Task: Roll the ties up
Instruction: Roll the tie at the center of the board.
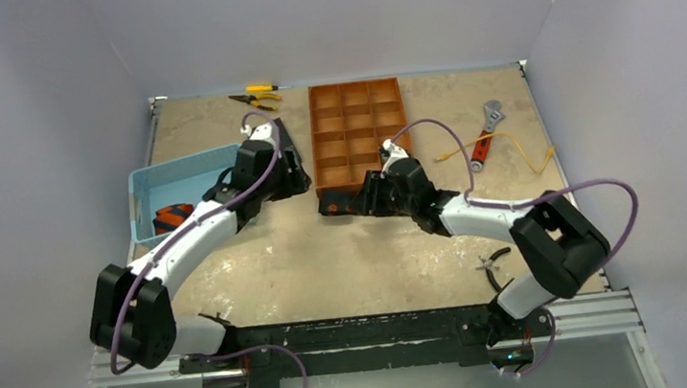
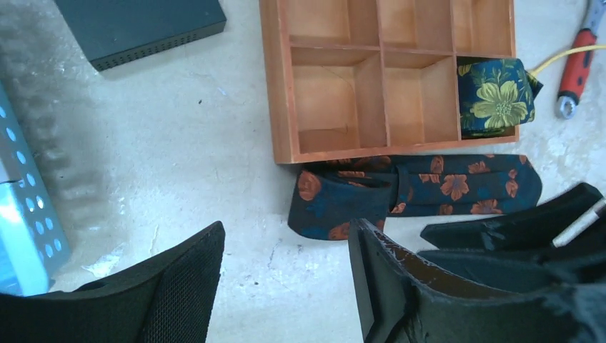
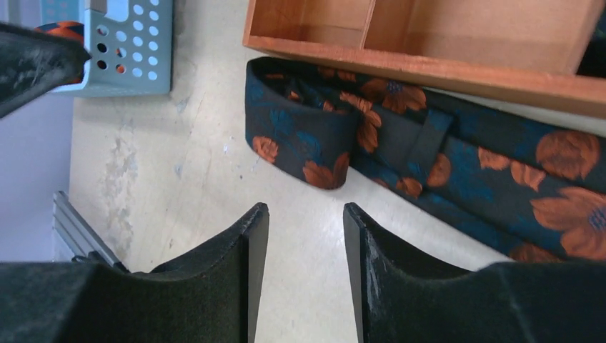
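Even, soft overhead light — faint shadows; wrist views sharp on the tabletop, near foreground blurred.

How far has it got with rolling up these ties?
Roughly a third. Done: the green-flowered tie sits rolled in a corner compartment of the wooden tray. In hand: the orange-flowered tie lies on the table against the tray, one end folded over, not rolled; the left end effector and right end effector hover open near it. Left: a third tie in the blue basket, too small to judge.
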Action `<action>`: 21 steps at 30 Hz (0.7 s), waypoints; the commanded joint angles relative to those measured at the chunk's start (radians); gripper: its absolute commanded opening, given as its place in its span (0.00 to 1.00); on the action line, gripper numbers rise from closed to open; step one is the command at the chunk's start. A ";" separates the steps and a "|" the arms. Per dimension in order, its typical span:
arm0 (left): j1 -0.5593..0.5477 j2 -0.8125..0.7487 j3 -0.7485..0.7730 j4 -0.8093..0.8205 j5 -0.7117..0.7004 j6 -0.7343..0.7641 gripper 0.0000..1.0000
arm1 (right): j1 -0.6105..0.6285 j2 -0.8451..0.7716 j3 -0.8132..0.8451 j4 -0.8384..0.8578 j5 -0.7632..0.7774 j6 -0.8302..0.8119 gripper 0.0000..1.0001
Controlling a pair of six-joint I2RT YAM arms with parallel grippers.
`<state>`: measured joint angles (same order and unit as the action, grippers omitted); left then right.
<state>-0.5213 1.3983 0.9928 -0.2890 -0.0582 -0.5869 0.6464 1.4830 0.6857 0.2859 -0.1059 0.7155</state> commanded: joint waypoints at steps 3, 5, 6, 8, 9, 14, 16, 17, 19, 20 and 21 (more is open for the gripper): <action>0.086 -0.124 -0.210 0.357 0.255 0.093 0.67 | 0.006 0.119 0.134 0.006 -0.001 -0.008 0.45; 0.093 -0.123 -0.223 0.380 0.307 0.114 0.71 | 0.007 0.149 0.163 -0.012 0.009 -0.012 0.45; 0.097 -0.109 -0.220 0.375 0.316 0.126 0.73 | 0.007 0.164 0.178 -0.023 0.019 -0.015 0.44; 0.110 -0.065 -0.201 0.352 0.359 0.139 0.73 | 0.007 0.189 0.196 -0.030 0.023 -0.019 0.44; 0.121 -0.036 -0.191 0.340 0.379 0.137 0.73 | 0.007 0.203 0.202 -0.039 0.022 -0.018 0.43; 0.160 0.092 -0.162 0.330 0.469 0.118 0.73 | 0.005 0.262 0.224 -0.064 0.037 0.014 0.39; 0.165 0.109 -0.161 0.339 0.482 0.118 0.73 | 0.002 0.274 0.221 -0.066 0.048 0.017 0.38; 0.167 0.114 -0.160 0.339 0.483 0.119 0.73 | 0.000 0.274 0.216 -0.068 0.058 0.020 0.38; 0.167 0.126 -0.156 0.348 0.494 0.125 0.73 | -0.013 0.268 0.193 -0.057 0.067 0.031 0.37; 0.167 0.135 -0.155 0.357 0.504 0.125 0.73 | -0.022 0.265 0.183 -0.051 0.069 0.035 0.37; 0.167 0.147 -0.154 0.367 0.518 0.124 0.73 | -0.029 0.263 0.171 -0.047 0.068 0.036 0.37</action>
<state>-0.3599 1.5291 0.8021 0.0097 0.3798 -0.4854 0.6422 1.7638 0.8749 0.2333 -0.0757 0.7334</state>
